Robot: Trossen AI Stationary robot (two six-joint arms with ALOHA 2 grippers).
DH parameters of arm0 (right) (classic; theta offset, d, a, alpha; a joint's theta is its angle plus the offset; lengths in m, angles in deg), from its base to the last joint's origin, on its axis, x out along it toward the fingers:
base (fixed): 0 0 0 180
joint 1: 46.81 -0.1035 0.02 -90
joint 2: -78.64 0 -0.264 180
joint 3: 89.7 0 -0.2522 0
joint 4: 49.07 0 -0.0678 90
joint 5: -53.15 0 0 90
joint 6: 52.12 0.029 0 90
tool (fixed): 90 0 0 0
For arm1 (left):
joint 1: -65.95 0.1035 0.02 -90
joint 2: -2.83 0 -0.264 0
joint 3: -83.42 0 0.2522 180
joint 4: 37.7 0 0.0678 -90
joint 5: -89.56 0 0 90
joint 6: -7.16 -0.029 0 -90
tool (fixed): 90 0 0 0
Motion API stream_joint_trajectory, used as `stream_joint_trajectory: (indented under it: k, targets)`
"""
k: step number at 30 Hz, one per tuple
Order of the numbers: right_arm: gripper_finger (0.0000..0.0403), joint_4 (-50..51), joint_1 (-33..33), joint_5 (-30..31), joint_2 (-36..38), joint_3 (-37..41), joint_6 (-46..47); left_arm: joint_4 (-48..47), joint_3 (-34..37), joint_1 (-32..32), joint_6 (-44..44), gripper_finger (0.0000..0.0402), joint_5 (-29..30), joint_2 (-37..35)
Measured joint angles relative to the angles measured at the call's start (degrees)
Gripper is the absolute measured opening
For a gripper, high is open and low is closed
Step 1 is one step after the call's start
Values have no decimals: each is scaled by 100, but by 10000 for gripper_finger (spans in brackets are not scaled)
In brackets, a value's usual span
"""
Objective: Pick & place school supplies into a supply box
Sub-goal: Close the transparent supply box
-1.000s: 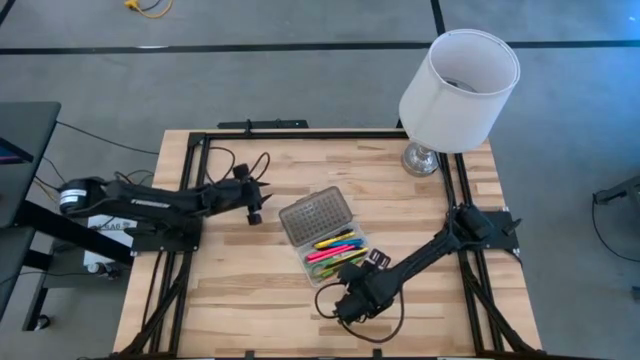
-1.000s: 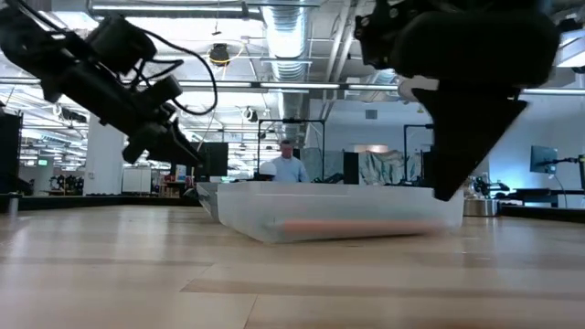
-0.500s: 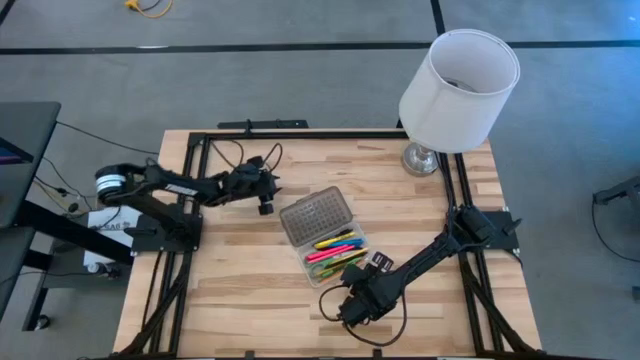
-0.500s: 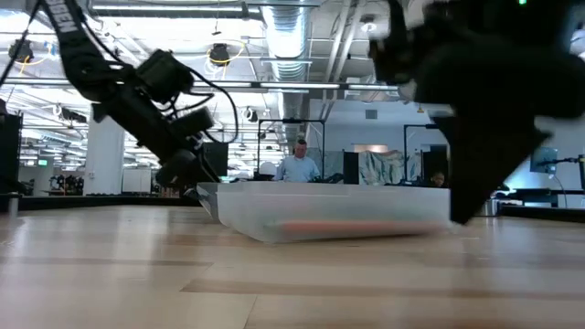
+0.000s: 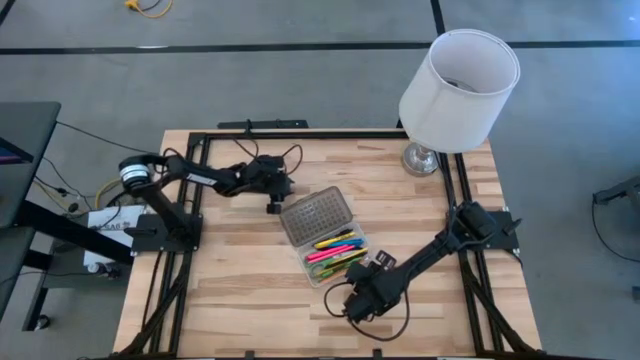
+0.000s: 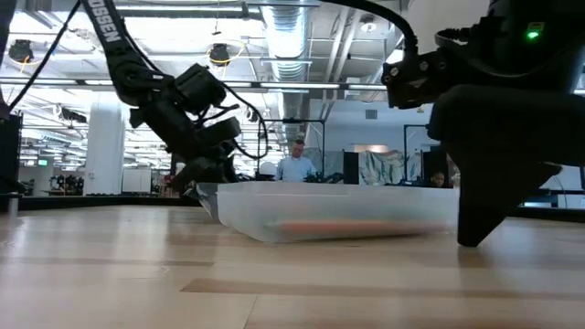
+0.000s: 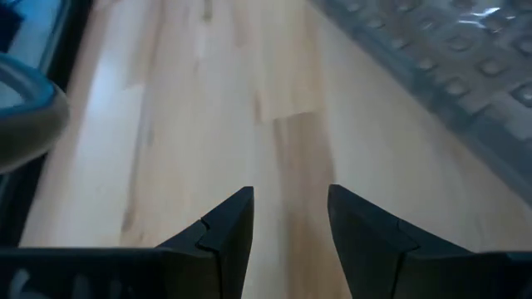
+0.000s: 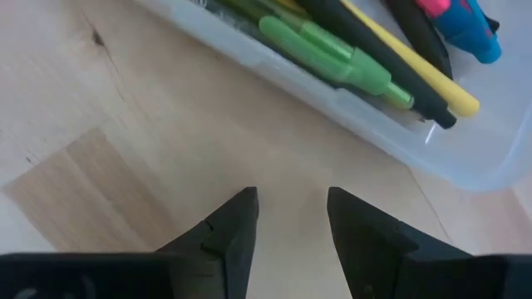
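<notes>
Pens (image 5: 335,250) fill the supply box (image 5: 352,268) at frame centre as the left gripper (image 5: 272,205), empty and parted, swings in toward its lid (image 5: 314,214) (closing next?), right gripper (image 5: 352,306) likewise empty below.

Mid-table: supply box (image 5: 333,252), lid (image 5: 316,214) hinged open toward the far left, pens (image 5: 335,250) lying inside the tray. Just off the lid's far-left corner, left gripper (image 5: 272,207), above bare table (image 5: 230,280). Near the tray's near-right corner, right gripper (image 5: 352,309). At the table's far-right corner, lamp (image 5: 455,85).
</notes>
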Motion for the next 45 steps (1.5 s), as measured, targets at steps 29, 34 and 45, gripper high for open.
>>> stream_joint_trajectory:
  k: [29,34,45]
  targets:
    - [147,-482,399,558,-15,190,-1061,-900,-426,30,-1009,151,-1360,137]
    - [139,-491,399,561,-15,191,-1060,-838,-424,35,-1034,151,-1559,137]
    - [128,-500,399,546,-17,191,-1058,-748,-420,35,-1032,151,-1736,-55]
